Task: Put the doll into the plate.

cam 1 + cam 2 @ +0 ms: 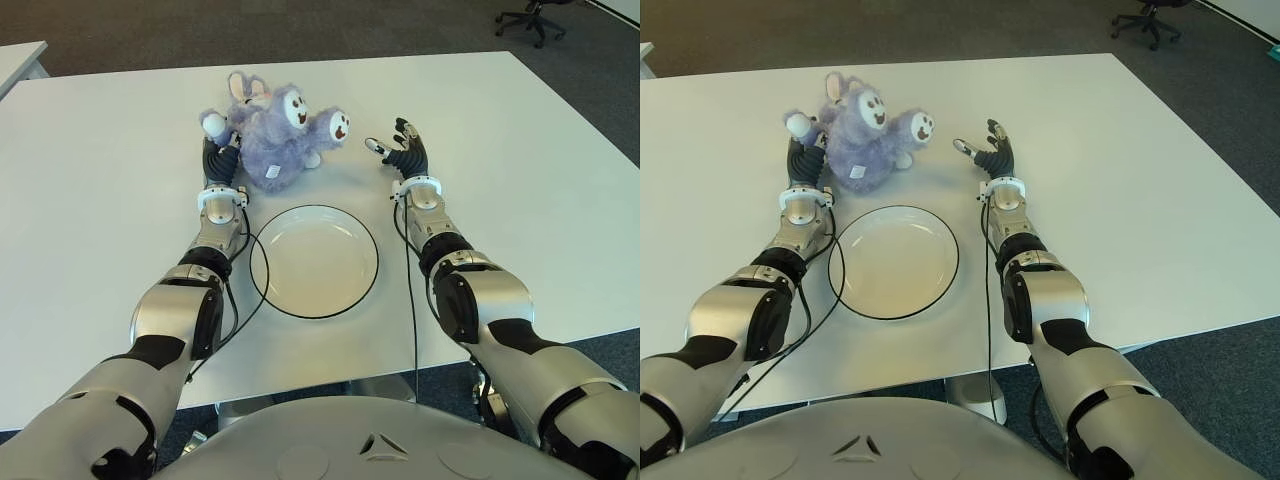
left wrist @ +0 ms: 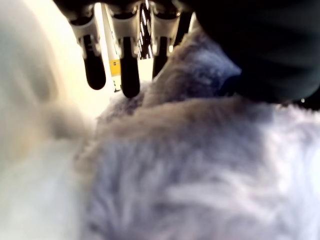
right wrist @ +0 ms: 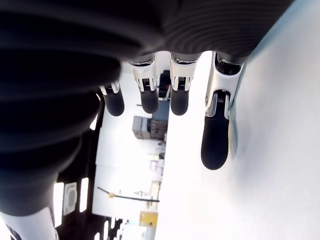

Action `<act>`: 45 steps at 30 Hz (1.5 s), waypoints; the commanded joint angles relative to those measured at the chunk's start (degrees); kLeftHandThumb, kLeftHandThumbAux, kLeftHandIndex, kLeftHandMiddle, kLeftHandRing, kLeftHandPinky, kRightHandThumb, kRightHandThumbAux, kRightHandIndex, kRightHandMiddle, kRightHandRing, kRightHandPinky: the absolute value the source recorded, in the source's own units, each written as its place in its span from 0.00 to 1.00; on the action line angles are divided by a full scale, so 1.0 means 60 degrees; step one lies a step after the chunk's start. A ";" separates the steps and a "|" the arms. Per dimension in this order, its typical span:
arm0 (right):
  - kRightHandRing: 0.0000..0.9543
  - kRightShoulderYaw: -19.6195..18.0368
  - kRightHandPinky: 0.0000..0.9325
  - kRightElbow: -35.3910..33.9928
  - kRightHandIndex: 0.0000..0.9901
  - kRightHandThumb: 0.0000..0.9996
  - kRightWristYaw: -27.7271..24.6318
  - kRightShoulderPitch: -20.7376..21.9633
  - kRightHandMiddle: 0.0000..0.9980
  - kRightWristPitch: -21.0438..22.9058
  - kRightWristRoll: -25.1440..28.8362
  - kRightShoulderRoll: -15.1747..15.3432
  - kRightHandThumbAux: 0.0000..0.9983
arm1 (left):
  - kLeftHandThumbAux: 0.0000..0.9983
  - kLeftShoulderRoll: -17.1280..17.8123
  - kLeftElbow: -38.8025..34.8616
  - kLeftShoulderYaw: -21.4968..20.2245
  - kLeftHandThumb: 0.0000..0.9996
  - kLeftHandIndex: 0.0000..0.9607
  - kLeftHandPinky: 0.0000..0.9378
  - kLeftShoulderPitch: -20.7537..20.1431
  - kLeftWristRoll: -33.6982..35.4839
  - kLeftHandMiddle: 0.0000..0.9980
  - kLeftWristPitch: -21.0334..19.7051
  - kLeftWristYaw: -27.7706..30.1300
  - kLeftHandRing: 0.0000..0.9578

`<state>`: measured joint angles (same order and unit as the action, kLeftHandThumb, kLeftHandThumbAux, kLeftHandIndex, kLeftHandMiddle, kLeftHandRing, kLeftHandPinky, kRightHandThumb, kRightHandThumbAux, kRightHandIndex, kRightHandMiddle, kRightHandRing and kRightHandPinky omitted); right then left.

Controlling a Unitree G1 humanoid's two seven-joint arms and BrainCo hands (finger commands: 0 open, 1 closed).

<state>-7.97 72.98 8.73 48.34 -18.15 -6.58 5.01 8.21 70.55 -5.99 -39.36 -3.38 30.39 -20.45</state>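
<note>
The left hand's dark fingers (image 2: 130, 70) reach straight out over and against the fur of the fluffy lavender-grey plush doll with white-tipped paws and a pale face (image 1: 277, 135); the left wrist view is filled with fur, and whether the fingers actually clamp the toy cannot be told from any view. The left hand (image 1: 222, 160) sits at the doll's left flank, just below one raised white paw. The doll lies on the white tabletop (image 1: 100, 180), just beyond the far rim of the round white plate with a thin dark edge (image 1: 313, 260), outside it and slightly to its left. The right hand's black-tipped fingers (image 3: 215, 142) are spread apart and extended, holding nothing; the right hand (image 1: 402, 148) shows to the right of the doll with a clear gap of bare table between them, beyond the plate's right rim. Both silver-and-black forearms run back towards the robot on either side of the plate, a thin black cable trailing beside each. A black wheeled office chair (image 1: 532, 15) stands on the grey floor past the table's far right corner.
</note>
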 commanded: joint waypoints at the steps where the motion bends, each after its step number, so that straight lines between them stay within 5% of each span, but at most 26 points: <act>1: 0.07 -0.0073 0.09 0.0778 0.08 0.05 -0.0031 -0.0947 0.08 0.1096 0.0034 -0.0132 0.72 | 0.49 -0.0165 0.0621 -0.0034 0.63 0.22 0.35 0.0631 -0.0155 0.27 -0.0339 -0.0346 0.30; 6: 0.08 -0.0074 0.09 0.0780 0.08 0.06 -0.0028 -0.0949 0.08 0.1106 0.0034 -0.0122 0.72 | 0.50 -0.0181 0.0684 0.0027 0.67 0.29 0.41 0.0595 -0.0301 0.32 -0.0234 -0.1035 0.35; 7: 0.07 -0.0075 0.09 0.0780 0.08 0.06 -0.0031 -0.0950 0.08 0.1107 0.0036 -0.0121 0.72 | 0.64 -0.0190 0.0689 0.0040 0.70 0.40 0.43 0.0589 -0.0335 0.35 -0.0215 -0.1168 0.39; 8: 0.07 -0.0081 0.08 0.0781 0.08 0.06 -0.0037 -0.0952 0.08 0.1106 0.0043 -0.0120 0.71 | 0.68 -0.0205 0.0697 0.0071 0.71 0.42 0.44 0.0568 -0.0410 0.36 -0.0216 -0.1444 0.40; 12: 0.07 -0.0098 0.08 0.0781 0.08 0.06 -0.0055 -0.0957 0.07 0.1098 0.0060 -0.0119 0.71 | 0.67 -0.0253 0.0726 0.0151 0.82 0.43 0.55 0.0482 -0.0622 0.48 -0.0275 -0.2134 0.50; 18: 0.06 -0.0126 0.07 0.0777 0.08 0.07 -0.0076 -0.0965 0.06 0.1064 0.0082 -0.0116 0.72 | 0.66 -0.0303 0.0740 0.0266 0.84 0.43 0.62 0.0396 -0.0908 0.55 -0.0482 -0.2976 0.61; 37: 0.04 -0.0212 0.06 0.0773 0.07 0.06 -0.0068 -0.0974 0.05 0.1049 0.0098 -0.0138 0.72 | 0.65 -0.0361 0.0736 0.0260 0.85 0.44 0.67 0.0305 -0.1076 0.57 -0.0669 -0.3681 0.64; 45: 0.04 -0.0254 0.05 0.0766 0.07 0.06 -0.0082 -0.0977 0.05 0.1020 0.0096 -0.0145 0.72 | 0.65 -0.0362 0.0701 0.0069 0.85 0.44 0.70 0.0335 -0.0949 0.58 -0.0236 -0.3597 0.65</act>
<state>-8.99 72.99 8.77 48.35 -18.14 -6.56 5.24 7.15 72.52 -5.49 -40.97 -9.07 28.57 -41.60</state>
